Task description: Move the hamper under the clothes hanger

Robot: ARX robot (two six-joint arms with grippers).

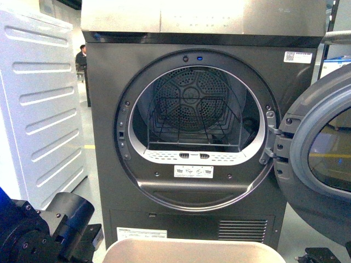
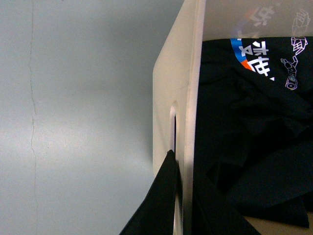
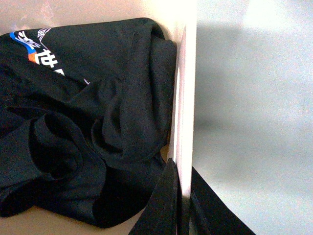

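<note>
Laundry, a crumpled black T-shirt (image 3: 73, 122) with a blue and white print, lies inside the beige plastic rectangular hamper (image 1: 192, 249). The hamper's rim shows at the bottom of the front view, directly before the dark grey front-loading dryer (image 1: 104, 164), whose round door (image 1: 323, 153) is swung open to the right. The left gripper (image 2: 182, 205) is closed down on the hamper's wall, one black finger (image 2: 156, 205) outside by the slot handle (image 2: 173, 127) and one inside, above pale grey floor (image 2: 73, 122); the right gripper (image 3: 185, 205) pinches the opposite wall likewise.
</note>
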